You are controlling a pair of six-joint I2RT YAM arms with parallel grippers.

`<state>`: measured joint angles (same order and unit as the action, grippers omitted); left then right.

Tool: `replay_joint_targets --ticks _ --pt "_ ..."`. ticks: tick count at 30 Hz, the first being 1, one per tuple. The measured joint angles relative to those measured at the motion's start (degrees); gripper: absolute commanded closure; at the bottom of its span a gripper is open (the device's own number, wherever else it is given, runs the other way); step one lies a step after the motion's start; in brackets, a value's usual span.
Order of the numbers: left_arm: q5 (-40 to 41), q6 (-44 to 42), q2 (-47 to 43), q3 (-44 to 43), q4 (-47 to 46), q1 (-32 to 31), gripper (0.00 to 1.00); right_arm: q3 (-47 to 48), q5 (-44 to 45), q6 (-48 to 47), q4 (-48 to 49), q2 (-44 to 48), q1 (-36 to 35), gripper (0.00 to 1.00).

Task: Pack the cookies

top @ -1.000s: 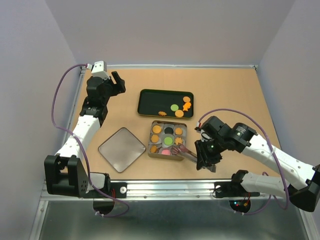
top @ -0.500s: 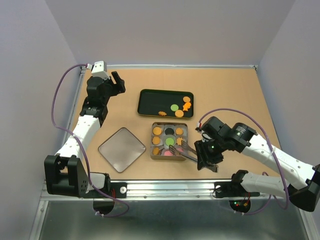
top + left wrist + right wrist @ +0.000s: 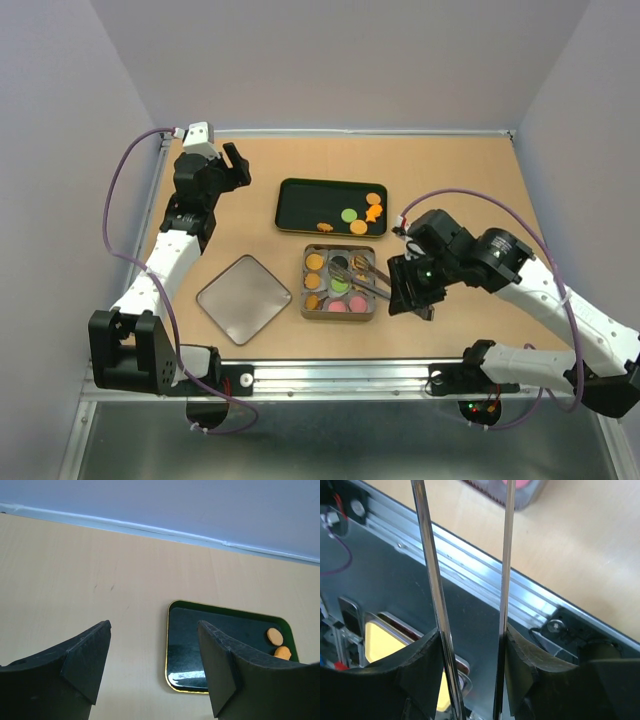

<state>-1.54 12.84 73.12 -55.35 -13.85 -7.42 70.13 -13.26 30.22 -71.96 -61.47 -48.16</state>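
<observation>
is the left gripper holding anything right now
No, the left gripper stands open and empty in its wrist view, with the black tray visible through the gap.

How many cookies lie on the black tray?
5. Far orange disc, irregular orange piece, green disc and near orange disc at the right end; small orange piece at the near edge.

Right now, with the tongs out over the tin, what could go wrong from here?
1. The tongs reach over the filled tin; pulling away at an angle might catch the packed cookies or nudge the tin.
2. The right jaws pinch only the tongs' thin, smooth arms, so they may twist or slip.
3. The loose cookies crowd the black tray's right end, which looks like an awkward pick near the rim.
</observation>
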Motion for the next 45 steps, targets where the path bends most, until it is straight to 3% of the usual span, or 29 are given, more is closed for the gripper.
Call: replay_joint_targets --ticks 4,9,15,19,29,41,45 --pt "0.11 -0.04 0.0 0.0 0.0 0.0 0.2 5.64 4.59 0.04 0.44 -2.67 0.0 0.42" --pt "0.07 -0.04 0.0 0.0 0.0 0.0 0.2 9.84 17.97 -0.07 3.32 -8.94 0.72 0.42" --pt "0.09 -0.04 0.0 0.0 0.13 0.0 0.2 6.88 21.64 -1.62 16.15 -16.72 18.4 0.44" --pt "0.02 -0.04 0.0 0.0 0.13 0.0 0.2 5.79 24.06 -1.97 20.76 -20.11 25.29 0.44" --pt "-0.59 0.0 0.31 0.0 0.17 0.0 0.2 -6.75 20.83 -1.31 31.34 -26.47 28.28 0.4" --pt "-0.85 0.0 0.35 0.0 0.24 0.0 0.2 -8.39 19.19 -1.25 34.86 -28.37 30.1 0.26" --pt "-0.94 0.0 0.52 0.0 0.24 0.0 0.2 -8.39 19.21 -1.25 35.15 -28.35 30.36 0.25"
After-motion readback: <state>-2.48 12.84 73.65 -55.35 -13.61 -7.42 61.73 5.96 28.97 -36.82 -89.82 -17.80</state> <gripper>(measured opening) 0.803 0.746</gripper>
